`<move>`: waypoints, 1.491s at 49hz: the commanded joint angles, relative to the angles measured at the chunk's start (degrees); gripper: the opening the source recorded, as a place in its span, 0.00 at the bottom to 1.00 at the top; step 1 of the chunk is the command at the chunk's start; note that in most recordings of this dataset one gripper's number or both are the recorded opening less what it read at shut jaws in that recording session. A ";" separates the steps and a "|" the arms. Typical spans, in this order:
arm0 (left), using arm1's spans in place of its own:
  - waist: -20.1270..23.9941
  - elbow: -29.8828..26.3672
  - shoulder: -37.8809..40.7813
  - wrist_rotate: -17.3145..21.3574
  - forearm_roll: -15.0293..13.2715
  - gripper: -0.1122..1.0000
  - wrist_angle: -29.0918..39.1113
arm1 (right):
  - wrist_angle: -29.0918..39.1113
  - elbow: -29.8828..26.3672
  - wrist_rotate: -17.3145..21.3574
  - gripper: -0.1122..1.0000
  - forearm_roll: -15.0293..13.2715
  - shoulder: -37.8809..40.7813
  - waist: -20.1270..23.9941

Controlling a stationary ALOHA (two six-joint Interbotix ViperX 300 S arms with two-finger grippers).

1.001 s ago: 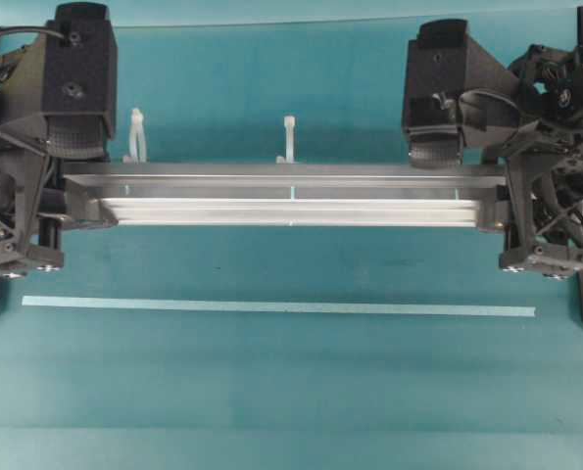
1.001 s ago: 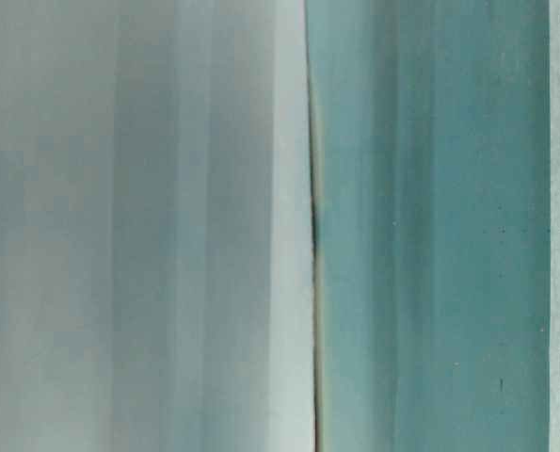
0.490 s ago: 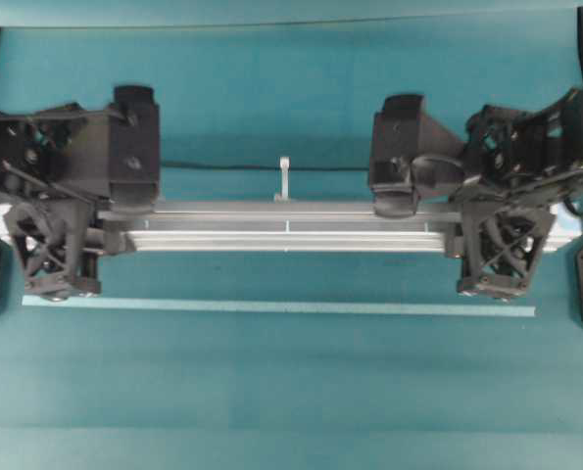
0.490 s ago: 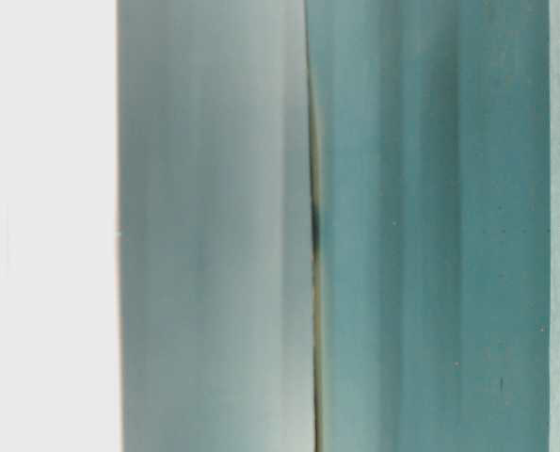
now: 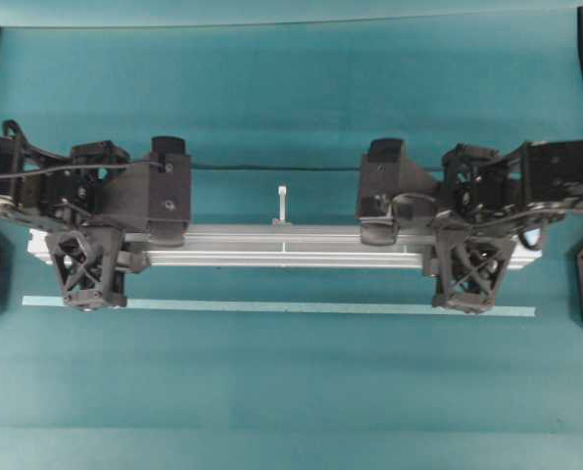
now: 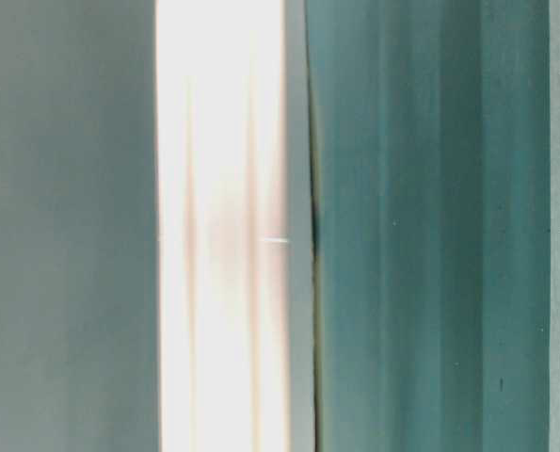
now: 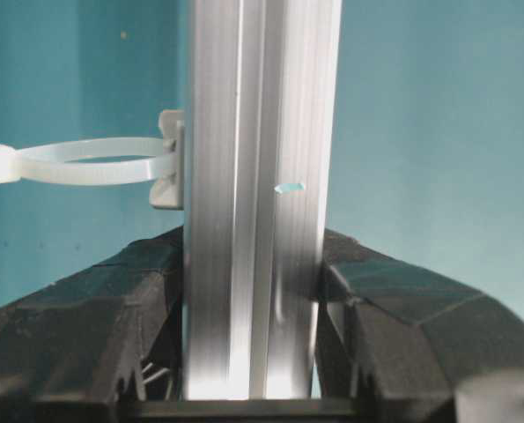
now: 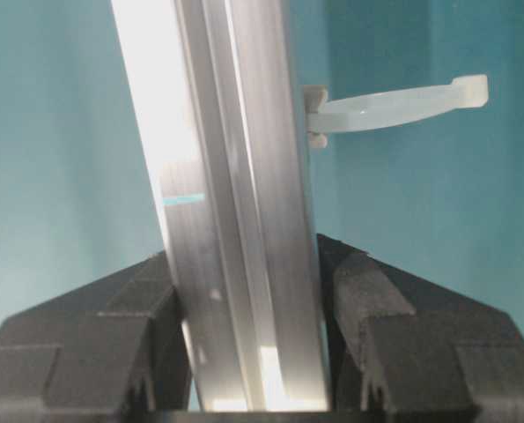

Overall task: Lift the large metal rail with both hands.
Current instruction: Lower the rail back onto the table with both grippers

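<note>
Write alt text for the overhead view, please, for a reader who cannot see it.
Two black robot arms hold a long silver metal rail level over a teal table, the left pincer shut on one end and the right pincer on the other. A white zip tie sticks out at mid-rail, and a thin pale strip lies alongside.

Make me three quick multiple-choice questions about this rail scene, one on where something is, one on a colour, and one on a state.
1. Where does the pale flat strip lie in the overhead view?
A. below the large metal rail
B. above it
C. on top of it

2. What colour is the table?
A. red
B. teal
C. white

3. How do the jaws of the left gripper stand?
A. wide open, apart from the rail
B. closed on the strip
C. clamped on the rail

Answers: 1 A, the strip runs beneath the rail; 2 B, teal surface throughout; 3 C, both fingers press its sides.
</note>
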 commanded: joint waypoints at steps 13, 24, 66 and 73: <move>0.88 8.00 2.81 -0.53 0.00 0.43 -13.54 | -9.49 5.19 0.79 0.45 -0.44 2.81 0.00; 0.79 10.46 6.24 -1.14 0.00 0.43 -18.90 | -14.15 8.53 0.88 0.45 -0.44 4.66 0.44; 0.09 12.30 15.29 -1.32 0.00 0.43 -29.00 | -24.08 11.95 0.88 0.45 0.35 11.69 2.72; -0.97 12.13 15.29 -1.32 0.00 0.43 -28.74 | -24.70 11.95 0.79 0.45 0.88 11.95 2.90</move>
